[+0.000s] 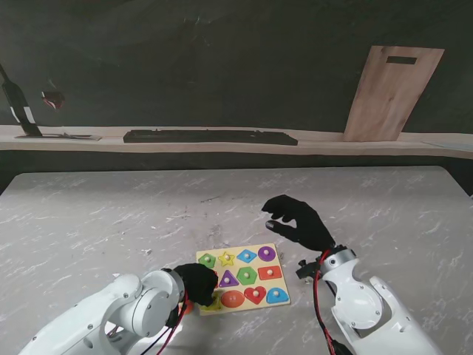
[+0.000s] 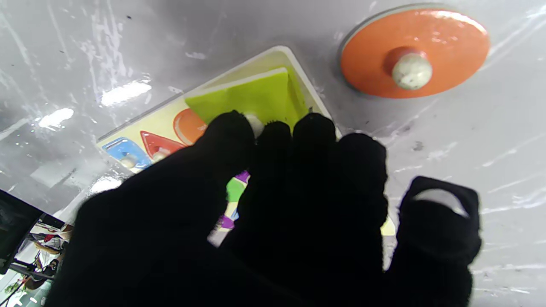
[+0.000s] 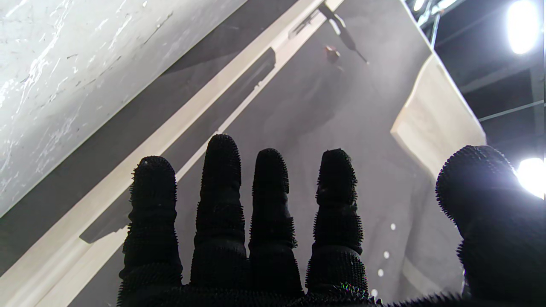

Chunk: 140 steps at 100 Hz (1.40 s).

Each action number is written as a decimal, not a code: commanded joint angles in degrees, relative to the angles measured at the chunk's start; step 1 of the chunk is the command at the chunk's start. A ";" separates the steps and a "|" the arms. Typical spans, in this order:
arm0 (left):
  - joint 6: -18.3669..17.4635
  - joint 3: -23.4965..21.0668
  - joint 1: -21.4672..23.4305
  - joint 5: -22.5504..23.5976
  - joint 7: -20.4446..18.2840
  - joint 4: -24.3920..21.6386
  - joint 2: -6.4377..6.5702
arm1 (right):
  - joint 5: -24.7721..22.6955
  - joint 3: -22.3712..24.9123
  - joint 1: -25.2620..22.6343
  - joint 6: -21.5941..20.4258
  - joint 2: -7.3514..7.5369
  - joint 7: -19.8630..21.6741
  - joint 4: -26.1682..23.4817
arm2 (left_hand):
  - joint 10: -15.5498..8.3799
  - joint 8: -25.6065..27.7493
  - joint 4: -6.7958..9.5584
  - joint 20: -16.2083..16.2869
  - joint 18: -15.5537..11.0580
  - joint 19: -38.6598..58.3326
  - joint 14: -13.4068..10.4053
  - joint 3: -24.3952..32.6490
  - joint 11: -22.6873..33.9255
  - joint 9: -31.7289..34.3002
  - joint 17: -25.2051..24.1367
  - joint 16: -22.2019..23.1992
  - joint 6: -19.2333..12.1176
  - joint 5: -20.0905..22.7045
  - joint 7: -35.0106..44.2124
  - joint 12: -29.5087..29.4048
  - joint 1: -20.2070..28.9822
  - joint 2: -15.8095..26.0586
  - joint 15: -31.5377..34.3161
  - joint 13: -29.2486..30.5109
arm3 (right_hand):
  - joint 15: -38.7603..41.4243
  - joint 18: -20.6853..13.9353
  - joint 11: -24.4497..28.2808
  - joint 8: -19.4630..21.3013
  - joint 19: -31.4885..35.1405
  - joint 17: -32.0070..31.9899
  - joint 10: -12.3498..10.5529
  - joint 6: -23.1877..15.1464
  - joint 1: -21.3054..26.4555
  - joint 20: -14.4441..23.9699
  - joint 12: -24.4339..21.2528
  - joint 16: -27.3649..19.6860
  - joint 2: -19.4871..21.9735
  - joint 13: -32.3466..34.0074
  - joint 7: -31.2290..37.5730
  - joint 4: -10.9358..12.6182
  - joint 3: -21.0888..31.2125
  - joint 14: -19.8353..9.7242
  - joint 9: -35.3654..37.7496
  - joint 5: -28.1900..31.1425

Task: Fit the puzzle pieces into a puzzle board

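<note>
**Left hand seats a lime piece at the board's near corner**

The black-gloved left hand [image 1: 196,282] is curled over the near-left corner of the pale wooden puzzle board [image 1: 284,285], fingertips [image 2: 315,128] bunched around the small knob of a lime-green flat piece [image 2: 251,98]. That piece sits at an angle over the corner recess, not yet flush as far as I can tell. An orange round piece with a white knob [image 2: 413,53] shows beside it in the left wrist view; it lies on the table, off the board. The other recesses look filled, except the orange oval one. To the right, the right hand [image 1: 299,222] hovers off the board, fingers spread, holding nothing. The step in hand seems to be seating the green piece; next it needs turning to match the recess, then pressing down.
</note>
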 commanded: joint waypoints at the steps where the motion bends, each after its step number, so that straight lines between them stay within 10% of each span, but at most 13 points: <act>1: 0.11 0.75 -0.80 -0.93 0.81 1.17 -0.32 | -0.05 -0.05 -0.46 -0.22 -0.27 -0.18 -0.21 | 4.46 0.87 0.93 -0.66 -6.34 5.45 -0.91 0.14 2.34 1.54 1.51 -0.65 -2.05 2.29 3.37 -0.24 0.05 0.58 2.32 2.45 | 0.74 -0.24 0.13 0.07 1.04 0.22 -0.31 -1.55 -1.09 0.51 0.49 0.45 0.68 0.52 0.02 1.64 0.24 0.10 1.51 1.17; 76: 2.50 3.81 -3.16 -1.04 1.58 3.90 -0.41 | -0.42 0.20 -0.59 0.04 -0.32 -0.58 -0.48 | 4.97 0.42 0.83 -1.00 -4.82 5.75 0.26 -2.00 2.42 2.48 1.98 -1.87 -1.65 3.25 3.78 -1.15 0.32 2.07 2.45 3.16 | 0.74 -0.33 0.15 0.07 1.03 0.26 -0.35 -1.42 -1.11 0.52 0.50 0.46 0.66 0.52 -0.02 1.65 0.29 0.03 1.51 1.23; 101: 2.41 4.35 -4.00 -0.62 -0.82 4.31 0.18 | -0.70 0.48 -0.76 0.01 -0.32 -0.80 -0.68 | 5.54 -1.24 0.40 -0.45 -4.19 3.49 1.42 -15.06 1.10 0.83 -0.49 -2.18 -0.95 2.59 2.62 -2.27 3.36 6.61 1.45 0.95 | 0.75 -0.32 0.15 0.09 1.01 0.23 -0.33 -1.44 -1.13 0.52 0.50 0.46 0.67 0.54 -0.01 1.64 0.25 0.11 1.52 1.33; 140: -1.44 1.56 -2.55 5.60 -3.92 3.32 0.73 | -0.93 0.66 -1.00 -0.02 -0.32 -0.98 -0.98 | 5.12 7.15 5.93 1.05 -4.95 0.38 1.70 -29.74 -0.87 -2.20 -3.73 -1.81 0.58 3.57 -6.23 -3.30 -5.38 13.54 -1.21 -2.43 | 0.74 -0.34 0.16 0.09 1.01 0.21 -0.31 -1.59 -1.11 0.53 0.50 0.45 0.65 0.54 -0.09 1.64 0.24 0.09 1.59 1.16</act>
